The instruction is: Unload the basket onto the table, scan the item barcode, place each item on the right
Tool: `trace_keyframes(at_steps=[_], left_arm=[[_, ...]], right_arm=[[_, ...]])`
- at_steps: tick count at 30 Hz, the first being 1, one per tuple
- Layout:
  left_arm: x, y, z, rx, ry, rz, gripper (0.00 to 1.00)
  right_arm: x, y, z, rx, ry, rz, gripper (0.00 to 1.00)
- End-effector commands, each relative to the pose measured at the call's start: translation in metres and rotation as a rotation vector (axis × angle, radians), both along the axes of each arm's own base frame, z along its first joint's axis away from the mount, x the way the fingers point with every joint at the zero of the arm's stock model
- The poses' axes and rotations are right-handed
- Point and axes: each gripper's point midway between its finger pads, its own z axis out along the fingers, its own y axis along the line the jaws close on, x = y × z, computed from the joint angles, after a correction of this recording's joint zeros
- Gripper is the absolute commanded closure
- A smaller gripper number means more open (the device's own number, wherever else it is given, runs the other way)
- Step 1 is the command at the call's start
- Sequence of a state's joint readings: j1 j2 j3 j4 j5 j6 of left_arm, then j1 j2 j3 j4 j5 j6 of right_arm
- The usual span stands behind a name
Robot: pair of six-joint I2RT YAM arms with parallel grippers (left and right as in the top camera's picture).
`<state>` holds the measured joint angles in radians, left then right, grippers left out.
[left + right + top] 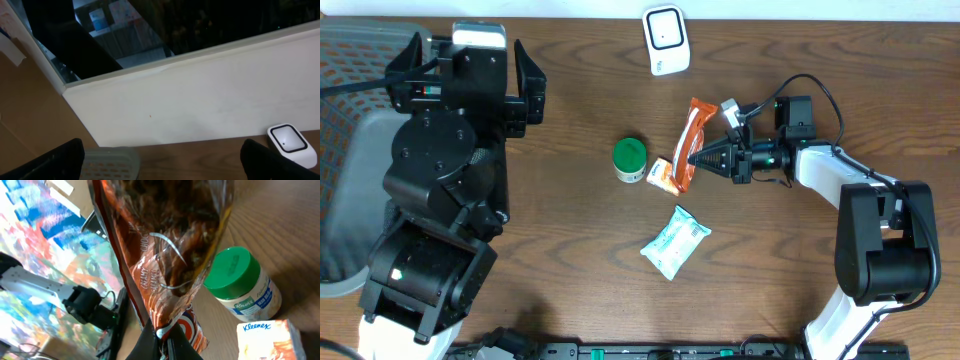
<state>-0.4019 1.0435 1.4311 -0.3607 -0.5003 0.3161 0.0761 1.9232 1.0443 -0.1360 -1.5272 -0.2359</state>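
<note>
Overhead view, 1st pass: right gripper is pinched fully closed on the lower end of the orange snack packet, near the middle of the table. Packet points up toward the white scanner, which stands at the far edge, well apart from it. Green-lidded jar sits to the packet's left, a small Kleenex pack touches or nearly touches its held end, and a blue-white tissue pack lies nearer the robot. Left gripper is spread wide at the far left and holds nothing

Left wrist view: both fingers frame the lower corners with only air between them. Scanner shows low right against the wall

Right wrist view: closed tips of the right gripper clamp the packet's crimped seam; the packet fills the frame ahead. Jar and Kleenex pack lie beyond. No barcode visible on this face

Progress, judged: grasp done. Carry to the scanner, turning the barcode toward its window, and the read itself are all left. Whether the packet is clear of the table, cannot tell
</note>
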Motion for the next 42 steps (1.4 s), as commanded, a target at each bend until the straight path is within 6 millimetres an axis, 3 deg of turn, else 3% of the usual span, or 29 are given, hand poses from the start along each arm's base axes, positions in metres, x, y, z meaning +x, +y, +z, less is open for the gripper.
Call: trace_keyframes(at_steps=[1, 13, 19, 23, 29, 36, 42], left_arm=[[-0.004, 0.004, 0.009, 0.003, -0.02, 0.009, 0.0], [-0.004, 0.004, 0.009, 0.003, -0.02, 0.009, 0.0], [-0.004, 0.004, 0.009, 0.003, -0.02, 0.01, 0.0], [-0.004, 0.004, 0.009, 0.003, -0.02, 0.009, 0.0], [-0.004, 0.004, 0.009, 0.003, -0.02, 0.01, 0.0], [-0.004, 0.004, 0.009, 0.003, -0.02, 0.009, 0.0], [-0.004, 0.004, 0.009, 0.003, -0.02, 0.009, 0.0]], right_arm=[[-0.001, 0.0, 0.008, 0.023, 0.106, 0.015, 0.99], [0.003, -0.004, 0.009, 0.009, 0.371, -0.002, 0.99], [0.012, -0.004, 0.016, 0.014, 0.296, -0.003, 0.99], [0.027, 0.003, 0.042, 0.017, 0.256, 0.011, 0.99], [0.032, 0.024, 0.112, 0.042, -0.024, 0.068, 0.99], [0.05, 0.026, 0.138, 0.038, 0.045, 0.054, 0.99], [0.096, 0.021, 0.161, 0.065, 0.122, -0.146, 0.99]])
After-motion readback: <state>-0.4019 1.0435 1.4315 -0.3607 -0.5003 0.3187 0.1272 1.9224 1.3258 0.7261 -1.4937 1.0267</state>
